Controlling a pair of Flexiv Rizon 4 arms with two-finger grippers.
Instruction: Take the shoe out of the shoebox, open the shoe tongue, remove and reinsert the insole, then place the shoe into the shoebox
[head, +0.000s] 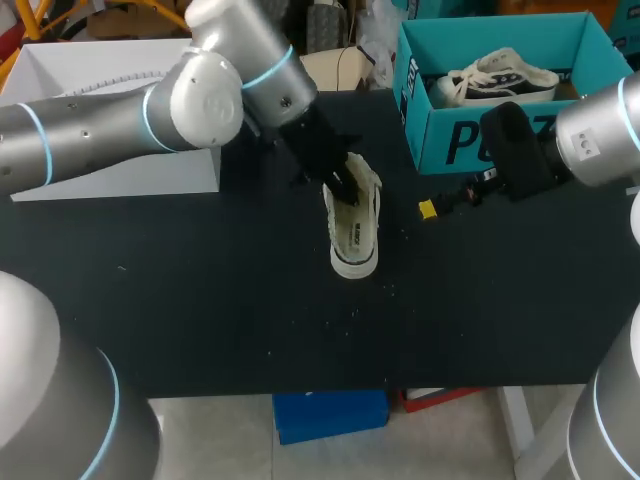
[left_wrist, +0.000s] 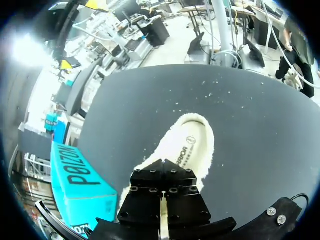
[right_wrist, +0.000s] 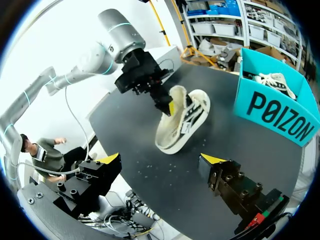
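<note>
left gripper (right_wrist: 170, 108) clamped on cream canvas shoe (head: 354, 238), mid-table | right gripper (right_wrist: 160, 159) gaping, empty, near teal cardboard shoebox (head: 480, 142) | right should pin toe before left pulls

Large dark block lettering runs along the side wall of the teal shoebox (head: 432, 135). It is the biggest print on the table and shows in all three views. From the head view only its first characters show, the rest being covered; both wrist views show the whole word on the wall. A short line of small dark print stands lengthwise on the pale shoe (head: 355, 238), clearest in the left wrist view. It also shows as a dark mark in the head view. No numbers, tags or signs can be made out on the table.
</note>
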